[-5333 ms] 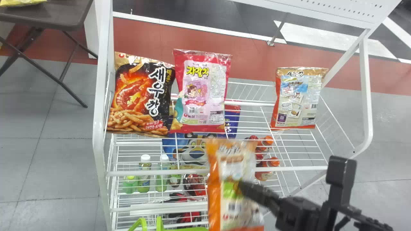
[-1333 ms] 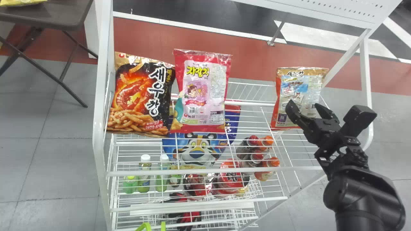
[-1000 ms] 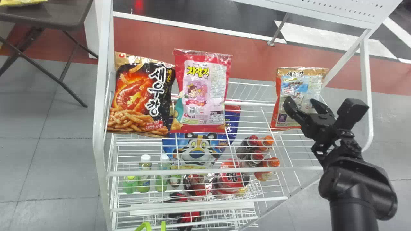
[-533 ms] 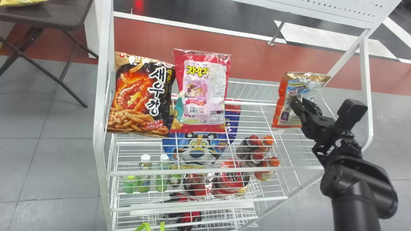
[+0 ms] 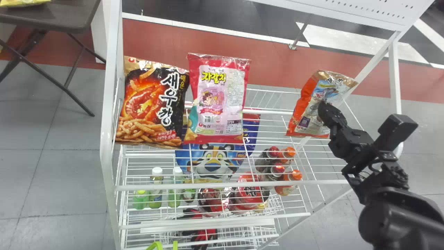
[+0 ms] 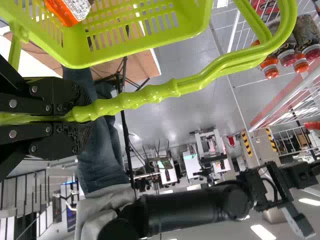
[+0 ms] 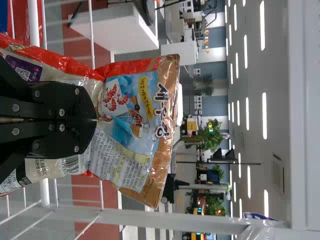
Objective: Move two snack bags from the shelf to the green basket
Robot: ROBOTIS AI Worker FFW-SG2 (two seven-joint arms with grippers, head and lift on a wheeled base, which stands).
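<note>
At the right end of the wire shelf [image 5: 208, 185], the orange-and-tan snack bag [image 5: 307, 104] leans, its long axis slanting, tan top tipped rightward. The right gripper [image 5: 323, 105] pinches it with closed fingers. The left wrist view adds the left gripper [image 6: 86, 116], fingers closed around the green basket's handle [image 6: 155, 95], and an orange packet [image 6: 64, 11] inside the basket [image 6: 192, 25].

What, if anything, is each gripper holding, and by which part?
The left gripper holds the green plastic basket by its curved handle; the right gripper pinches the red-orange and tan foil snack bag near its middle.
</note>
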